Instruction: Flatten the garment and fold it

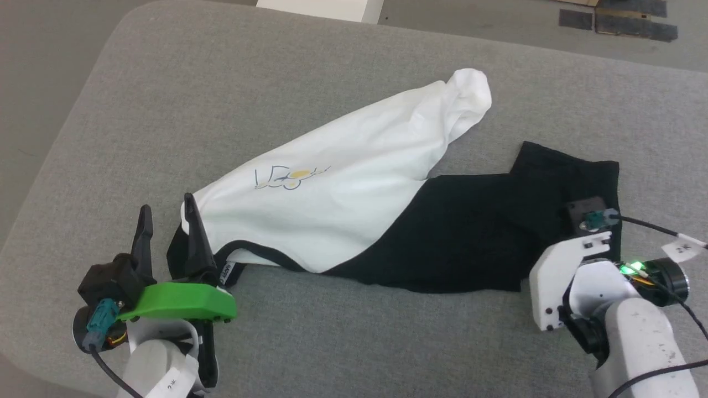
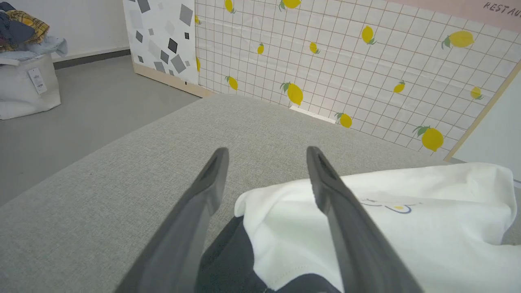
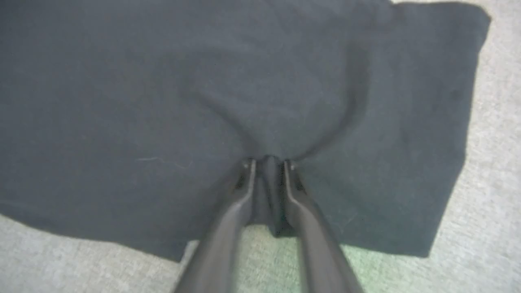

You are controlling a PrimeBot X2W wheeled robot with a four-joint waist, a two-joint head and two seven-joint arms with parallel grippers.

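The garment [image 1: 343,188], a white T-shirt with black sleeves and a small yellow chest graphic, lies crumpled and stretched across the grey table [image 1: 221,83]. My left gripper [image 1: 166,203] stands open at the black collar on the garment's left end, one finger on each side of the white edge [image 2: 285,228], holding nothing. The same gripper [image 2: 267,149] points over the table toward a wall. My right gripper [image 3: 266,162] presses down on the black sleeve [image 1: 498,226], its fingers drawn in on a pinched ridge of the dark cloth [image 3: 203,81].
The table's rounded left corner and front edge lie close to my left arm. Beyond the far edge stand a lemon-print panel [image 2: 366,61] and a white bag of clothes [image 2: 24,81] on the floor. Dark mats [image 1: 630,22] lie on the floor at top right.
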